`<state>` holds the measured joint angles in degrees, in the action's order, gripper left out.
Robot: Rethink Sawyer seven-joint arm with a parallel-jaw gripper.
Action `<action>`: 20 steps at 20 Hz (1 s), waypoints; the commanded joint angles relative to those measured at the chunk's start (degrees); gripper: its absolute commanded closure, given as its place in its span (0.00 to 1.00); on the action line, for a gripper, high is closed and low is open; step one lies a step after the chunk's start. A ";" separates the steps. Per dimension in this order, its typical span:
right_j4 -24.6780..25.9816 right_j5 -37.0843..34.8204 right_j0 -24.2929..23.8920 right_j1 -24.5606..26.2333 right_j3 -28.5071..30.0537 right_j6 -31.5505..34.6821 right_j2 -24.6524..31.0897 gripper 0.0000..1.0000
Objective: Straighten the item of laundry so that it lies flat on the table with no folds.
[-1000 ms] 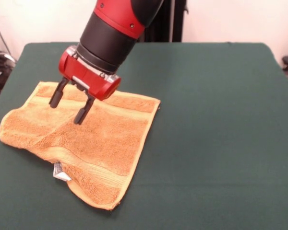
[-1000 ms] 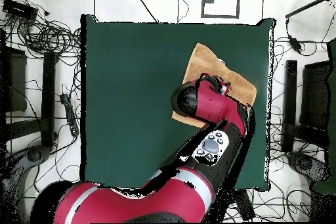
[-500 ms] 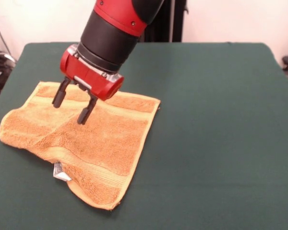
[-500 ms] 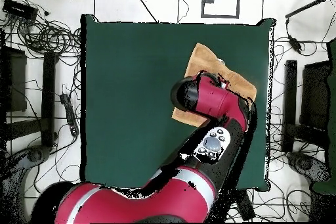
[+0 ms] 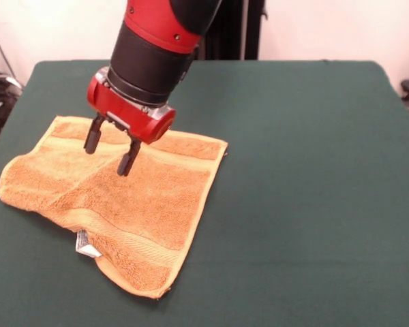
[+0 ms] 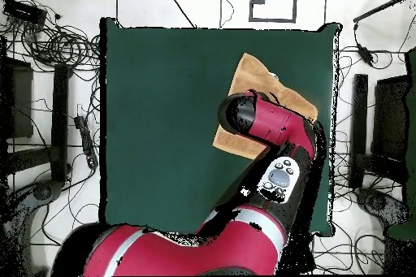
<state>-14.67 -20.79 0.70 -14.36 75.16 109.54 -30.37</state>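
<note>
Front view: the gripper [image 5: 110,149] is held open above the towel [image 5: 123,204] (one fold remains); that fold must be gripped next.

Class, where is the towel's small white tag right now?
In the front view, the tag sits on the towel's near-left edge, against the green table, well away from the gripper.

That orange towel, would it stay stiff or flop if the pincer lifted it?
The towel would probably flop: it already lies creased on the table. Its looped pile looks grippy, so it would likely drag rather than slide. The open pincer hovers above it.
</note>
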 commanded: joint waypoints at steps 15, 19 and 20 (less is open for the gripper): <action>-0.23 -9.53 -1.03 -0.17 0.75 4.83 12.10 0.00; -0.06 -9.50 -1.27 -0.43 0.97 4.69 12.69 0.00; -0.11 -9.52 -1.40 -0.48 1.04 4.71 12.94 0.00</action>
<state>-14.67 -23.61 0.28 -15.01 75.10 109.54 -26.88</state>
